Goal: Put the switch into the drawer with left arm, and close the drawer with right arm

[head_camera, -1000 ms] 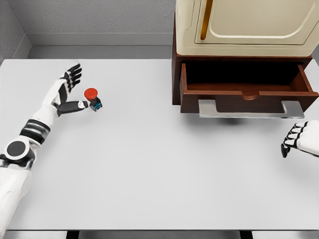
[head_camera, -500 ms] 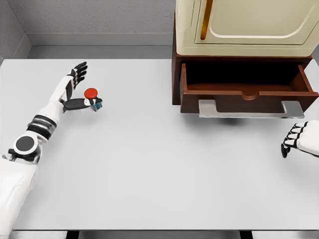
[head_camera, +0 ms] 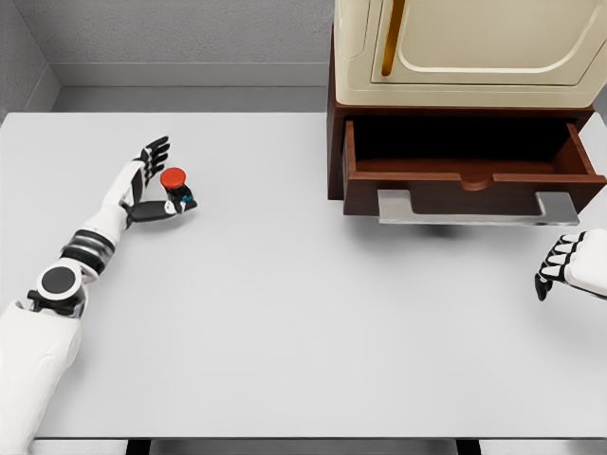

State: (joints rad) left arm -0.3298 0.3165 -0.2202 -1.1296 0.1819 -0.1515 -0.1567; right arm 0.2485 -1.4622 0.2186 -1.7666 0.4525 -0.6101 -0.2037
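While the red-capped switch (head_camera: 175, 186) sits far left on the white bench (head_camera: 303, 313), the left hand (head_camera: 149, 182) cups it, thumb under it, fingers spread. The brown drawer (head_camera: 469, 166) stands open. At the right edge, the right hand (head_camera: 567, 265) hovers, fingers curled, empty.

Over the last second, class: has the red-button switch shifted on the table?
Barely. The switch sits about as far left of the open drawer, only slightly higher in view; the left hand cups it, fingers still spread.
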